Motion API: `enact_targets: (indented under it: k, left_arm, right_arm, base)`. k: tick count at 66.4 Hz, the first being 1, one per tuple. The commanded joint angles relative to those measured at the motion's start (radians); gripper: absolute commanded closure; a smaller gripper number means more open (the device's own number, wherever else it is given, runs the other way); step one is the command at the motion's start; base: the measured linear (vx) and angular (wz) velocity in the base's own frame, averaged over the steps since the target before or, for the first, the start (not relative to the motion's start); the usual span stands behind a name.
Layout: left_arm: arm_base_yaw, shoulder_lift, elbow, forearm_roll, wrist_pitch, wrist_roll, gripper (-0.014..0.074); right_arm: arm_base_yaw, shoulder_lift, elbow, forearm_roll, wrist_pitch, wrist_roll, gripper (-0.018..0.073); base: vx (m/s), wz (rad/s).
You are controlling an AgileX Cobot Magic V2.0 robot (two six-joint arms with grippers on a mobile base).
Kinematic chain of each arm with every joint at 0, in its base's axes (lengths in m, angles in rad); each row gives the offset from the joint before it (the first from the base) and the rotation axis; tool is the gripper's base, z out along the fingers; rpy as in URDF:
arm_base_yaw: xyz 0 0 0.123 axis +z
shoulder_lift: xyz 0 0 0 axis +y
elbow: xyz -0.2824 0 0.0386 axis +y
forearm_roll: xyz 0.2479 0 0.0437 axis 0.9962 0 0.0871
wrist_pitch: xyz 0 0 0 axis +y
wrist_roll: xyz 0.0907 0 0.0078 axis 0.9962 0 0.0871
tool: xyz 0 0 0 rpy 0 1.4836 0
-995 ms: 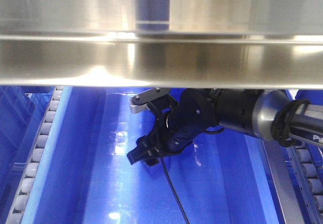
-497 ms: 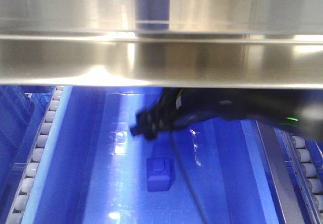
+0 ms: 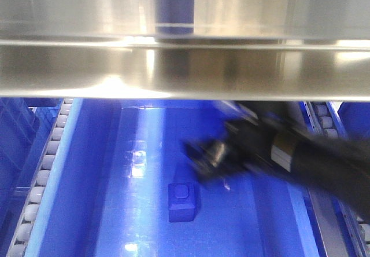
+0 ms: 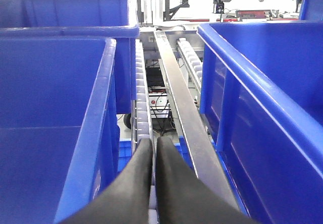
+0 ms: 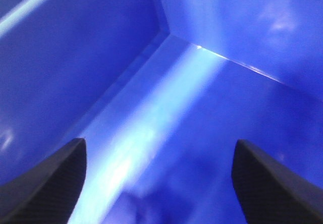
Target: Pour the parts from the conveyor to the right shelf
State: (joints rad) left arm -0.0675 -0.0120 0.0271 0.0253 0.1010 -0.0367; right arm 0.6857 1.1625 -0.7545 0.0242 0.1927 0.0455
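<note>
Blue block [image 3: 184, 201] is sitting on the floor of the big blue bin [image 3: 87, 170], stud face up, resting flat and alone. Bin is lying below the steel shelf [image 3: 185, 66], whose bright crossbar is filling the top half of the front view; white rollers [image 3: 43, 179] are running along the bin's left side.

Right gripper [image 3: 203, 154] is hanging inside the bin, above and just to the right of the block, apart from it; heavily blurred in the front view. Right wrist view is showing its two dark fingers [image 5: 48, 186] spread wide with nothing between them, only the bin's corner and glossy walls beyond.

Left gripper [image 4: 154, 148] is sitting over a roller rail [image 4: 143, 108] between two other blue bins [image 4: 55, 128], its fingertips pressed together, holding nothing.

Conveyor rollers are showing in the front and left wrist views.
</note>
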Motion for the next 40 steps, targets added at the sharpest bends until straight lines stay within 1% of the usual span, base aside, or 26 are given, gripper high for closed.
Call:
enact_targets:
  k: [1,9,13,17,33,37,40]
  left_arm:
    - [-0.005,-0.014,-0.019,-0.006,-0.079,-0.008,0.0603]
    - [-0.005,-0.014,-0.019,-0.006,-0.079,-0.008,0.0603]
    - [-0.005,-0.014,-0.019,-0.006,-0.079,-0.008,0.0603]
    - [-0.005,-0.014,-0.019,-0.006,-0.079,-0.008,0.0603]
    - [-0.005,-0.014,-0.019,-0.006,-0.079,-0.008,0.0603]
    - [-0.005,-0.014,-0.019,-0.006,-0.079,-0.008,0.0603]
    - [-0.005,-0.014,-0.019,-0.006,-0.079,-0.008,0.0603]
  right_arm:
    - [0.000,-0.114,0.054,-0.007,-0.108,-0.021,-0.0008]
    - [0.000,-0.207,0.117,-0.011,-0.160,-0.021,-0.0008]
    - [0.000,-0.230,0.117,-0.024,-0.142,-0.030,-0.0008]
    - [0.000,-0.242,0.117,-0.039,-0.136,-0.037,-0.0008]
    - [-0.002,-0.249,0.115,-0.051,-0.158,-0.045,-0.0008]
    - [-0.017,-0.249,0.115,-0.050,-0.157,-0.045,-0.0008]
    - [-0.041,-0.249,0.115,-0.040,-0.155,-0.033,-0.0008]
  base:
    - [0.00,0.00]
    - [0.00,0.00]
    - [0.00,0.00]
    - [0.00,0.00]
    - [0.00,0.00]
    - [0.00,0.00]
    - [0.00,0.00]
